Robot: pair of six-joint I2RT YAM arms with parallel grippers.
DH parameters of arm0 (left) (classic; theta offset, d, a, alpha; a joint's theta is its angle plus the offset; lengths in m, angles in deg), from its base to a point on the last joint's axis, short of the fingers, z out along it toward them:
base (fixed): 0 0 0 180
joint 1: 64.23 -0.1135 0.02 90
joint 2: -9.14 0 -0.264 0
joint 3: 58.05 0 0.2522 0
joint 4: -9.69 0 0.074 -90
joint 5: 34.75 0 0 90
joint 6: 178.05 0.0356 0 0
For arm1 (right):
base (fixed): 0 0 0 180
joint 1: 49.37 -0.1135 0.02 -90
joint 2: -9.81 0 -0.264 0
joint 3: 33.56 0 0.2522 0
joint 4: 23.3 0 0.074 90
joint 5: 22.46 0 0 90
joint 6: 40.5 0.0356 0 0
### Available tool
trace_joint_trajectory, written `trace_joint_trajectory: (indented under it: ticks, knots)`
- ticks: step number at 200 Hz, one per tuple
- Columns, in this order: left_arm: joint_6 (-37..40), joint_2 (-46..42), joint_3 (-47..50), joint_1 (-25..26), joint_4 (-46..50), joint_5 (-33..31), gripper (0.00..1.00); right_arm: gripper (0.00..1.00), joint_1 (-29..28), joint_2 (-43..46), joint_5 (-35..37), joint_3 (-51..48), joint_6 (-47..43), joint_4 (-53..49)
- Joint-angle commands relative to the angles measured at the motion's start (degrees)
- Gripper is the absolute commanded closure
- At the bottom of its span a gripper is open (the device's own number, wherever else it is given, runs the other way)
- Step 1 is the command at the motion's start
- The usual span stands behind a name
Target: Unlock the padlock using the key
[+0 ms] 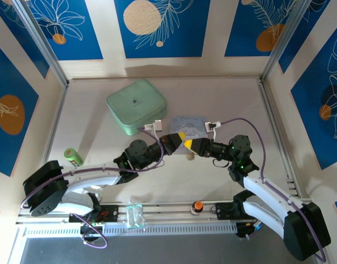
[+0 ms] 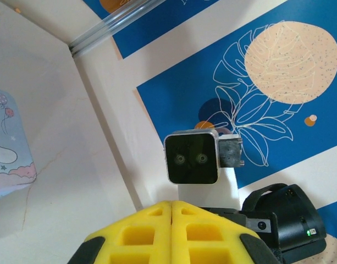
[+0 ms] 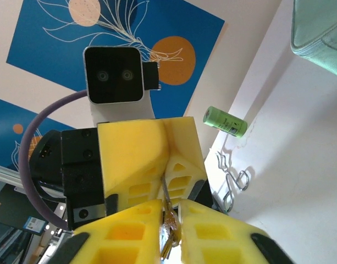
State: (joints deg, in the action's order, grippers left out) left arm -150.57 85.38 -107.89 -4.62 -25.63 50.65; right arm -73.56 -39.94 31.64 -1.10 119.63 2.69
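My two grippers meet tip to tip above the middle of the table, the left gripper [image 1: 181,136] against the right gripper [image 1: 188,144]. In the right wrist view the right gripper [image 3: 171,208] is closing on a small brass-gold padlock [image 3: 172,225], which sits between its yellow fingers. A thin silvery key [image 3: 165,190] runs from the padlock up into the seam of the left gripper [image 3: 167,162], which is shut on it. Seen from the left wrist, the left gripper [image 2: 172,204] has its fingers pressed together, and the key is hidden there.
A mint green case [image 1: 136,105] lies at the back, with a pale blue cartoon tin [image 1: 189,127] just behind the grippers. A green battery [image 1: 73,157] lies at the left and bent wire clips [image 3: 232,179] near it. An orange-topped knob [image 1: 198,206] sits on the front rail.
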Motion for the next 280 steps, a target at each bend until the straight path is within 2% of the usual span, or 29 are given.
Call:
trace_joint_trajectory:
  ticks: [1, 133, 143, 161, 172, 179, 189, 206, 222, 242, 251, 280]
  knots:
    - [-0.3, 0.4, 0.3, -0.3, -1.9, -0.5, 1.00, 0.95, -0.6, 0.1, 1.1, 0.0, -0.3, 1.7]
    - [-3.9, 2.0, 2.0, -0.3, -3.2, -3.8, 1.00, 1.00, 1.1, 2.6, 4.8, -2.9, 2.1, 0.8]
    - [-4.1, 2.4, 2.1, -0.2, -3.1, -4.0, 0.90, 1.00, 1.2, 2.6, 4.4, -2.8, 2.1, 0.5]
    - [-2.3, 2.0, 1.9, -0.4, -0.2, -5.6, 0.50, 1.00, 1.9, 3.5, 3.6, -2.3, 1.0, -3.7]
    - [-0.8, 0.4, 0.9, -0.3, 6.4, -7.3, 0.31, 1.00, 2.7, 4.6, 3.4, -1.2, -1.2, -10.4]
    - [-0.2, -0.7, -0.1, -0.3, 12.1, -8.7, 0.24, 1.00, 3.3, 5.0, 3.1, -1.3, -2.1, -12.6]
    - [1.1, -1.8, -1.5, -0.3, 18.1, -10.4, 0.20, 1.00, 4.4, 5.4, 2.1, -1.3, -2.6, -14.8]
    - [2.3, -2.4, -2.5, -0.3, 22.9, -11.9, 0.20, 1.00, 6.0, 5.2, 0.8, -1.9, -2.5, -16.5]
    - [3.2, -1.3, -3.8, -0.3, 25.5, -11.8, 0.28, 1.00, 7.5, 5.3, 0.3, -2.2, -3.0, -18.8]
    - [7.7, 2.5, -8.0, 0.2, 30.0, -9.3, 0.40, 1.00, 8.6, 5.8, 3.5, 1.9, -9.6, -34.8]
    - [8.6, 4.8, -9.7, 0.4, 32.2, -8.8, 0.41, 1.00, 9.4, 5.7, 4.9, 3.3, -12.3, -40.6]
    - [9.9, 11.1, -13.1, 1.1, 36.4, -9.5, 0.40, 1.00, 12.5, 6.4, 6.1, 3.7, -13.9, -46.7]
